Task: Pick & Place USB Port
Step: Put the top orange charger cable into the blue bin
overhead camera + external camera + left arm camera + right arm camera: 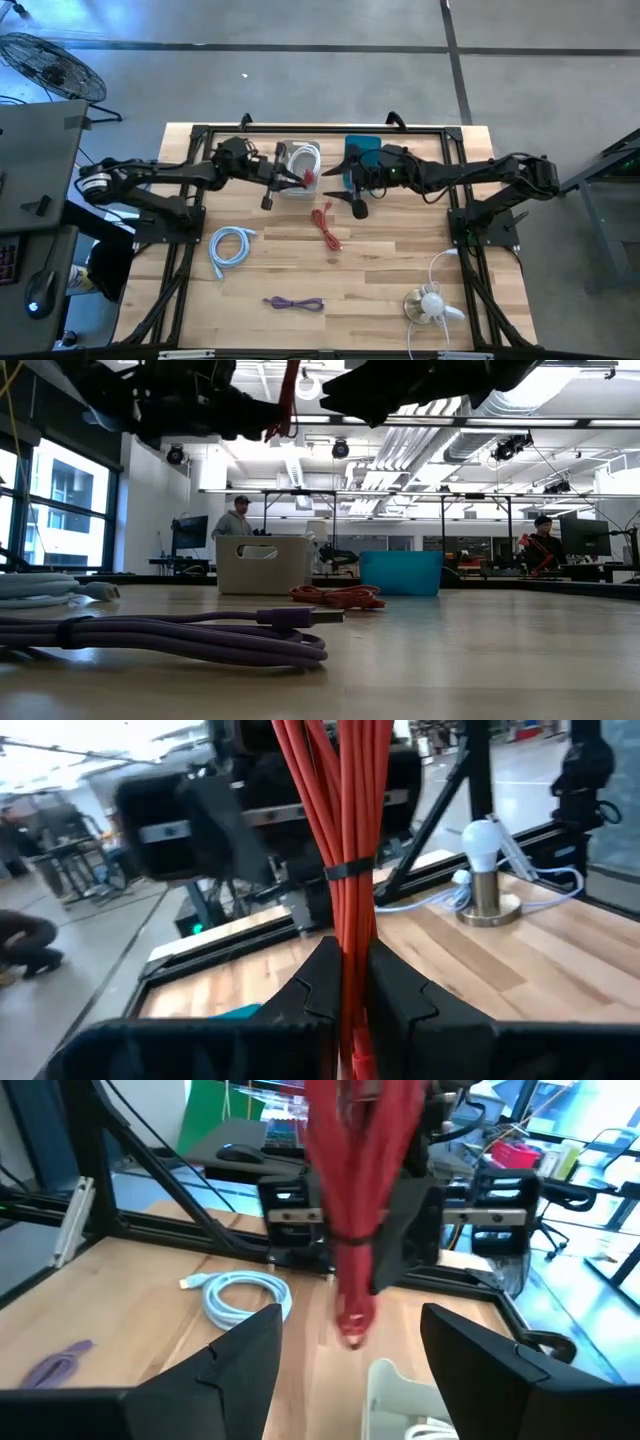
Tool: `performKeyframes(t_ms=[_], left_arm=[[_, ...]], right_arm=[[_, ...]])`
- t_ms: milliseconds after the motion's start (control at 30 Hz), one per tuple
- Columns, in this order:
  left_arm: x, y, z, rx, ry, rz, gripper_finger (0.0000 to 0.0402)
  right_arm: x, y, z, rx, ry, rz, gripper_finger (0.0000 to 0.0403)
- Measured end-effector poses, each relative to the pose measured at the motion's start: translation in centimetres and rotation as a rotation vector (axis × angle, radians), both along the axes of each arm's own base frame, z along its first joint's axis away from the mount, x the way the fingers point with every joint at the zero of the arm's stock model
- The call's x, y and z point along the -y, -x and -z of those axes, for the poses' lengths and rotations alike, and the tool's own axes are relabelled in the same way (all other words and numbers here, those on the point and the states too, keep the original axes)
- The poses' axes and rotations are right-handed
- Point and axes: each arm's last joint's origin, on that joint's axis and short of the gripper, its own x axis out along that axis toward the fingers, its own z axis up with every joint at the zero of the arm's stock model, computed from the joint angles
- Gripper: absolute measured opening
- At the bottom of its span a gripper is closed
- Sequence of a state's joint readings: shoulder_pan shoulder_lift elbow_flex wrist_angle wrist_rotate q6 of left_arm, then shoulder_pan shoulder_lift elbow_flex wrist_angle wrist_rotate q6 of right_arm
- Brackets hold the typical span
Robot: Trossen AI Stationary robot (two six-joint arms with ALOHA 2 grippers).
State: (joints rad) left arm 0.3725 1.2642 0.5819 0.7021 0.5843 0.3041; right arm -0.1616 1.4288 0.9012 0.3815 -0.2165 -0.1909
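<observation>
1. Left end effector (300, 179) sits just left of centre in the upper half of the high view, over the white bin (300, 158). Its fingers (320, 985) are clamped on a red cable bundle (345, 870) held off the worktop (380, 290).
2. Right end effector (337, 189) faces it from the right, beside the blue bin (362, 150). Its fingers (245, 1355) are spread apart, the red bundle hanging just ahead of them, not touched.
3. A second red cable (326, 226) lies on the worktop, centre of the high view.
4. Light blue cable coil (228, 246) lies left of centre; purple cable (293, 303) lies lower centre.
5. White bulb on a round base (431, 304) with a white cord stands lower right.
6. Low view: two people (237, 518) at desks in the background.
</observation>
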Motion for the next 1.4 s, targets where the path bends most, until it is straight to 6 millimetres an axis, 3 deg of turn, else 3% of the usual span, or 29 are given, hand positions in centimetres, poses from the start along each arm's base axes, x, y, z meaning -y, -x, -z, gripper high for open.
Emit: performKeyframes(t_ms=[500, 667, 1067, 1167, 1300, 1400], left_arm=[[-0.2, -1.9, 1.3, -0.048, -0.003, 0.007, 0.0021], [-0.4, -2.6, 0.8, -0.037, -0.007, 0.029, 0.0021], [-0.7, -3.6, 1.6, -0.072, 0.007, 0.050, 0.0021], [-0.7, -3.6, 1.7, -0.074, 0.009, 0.050, 0.0021], [-0.7, -3.6, 1.8, -0.075, 0.010, 0.047, 0.0021], [-0.7, -3.6, 1.8, -0.077, 0.011, 0.046, 0.0021]], right_arm=[[0.0, -0.1, -0.5, 0.054, 0.052, -0.014, 0.0232], [0.0, -0.3, -0.5, 0.076, 0.054, -0.038, 0.0232], [0.2, -1.6, 0.7, 0.114, 0.083, -0.055, 0.0225], [0.2, -1.6, 0.6, 0.124, 0.105, -0.045, 0.0180], [0.3, -1.6, 0.6, 0.123, 0.130, -0.059, 0.0041], [0.4, -1.5, 0.6, 0.122, 0.123, -0.041, 0.0033]])
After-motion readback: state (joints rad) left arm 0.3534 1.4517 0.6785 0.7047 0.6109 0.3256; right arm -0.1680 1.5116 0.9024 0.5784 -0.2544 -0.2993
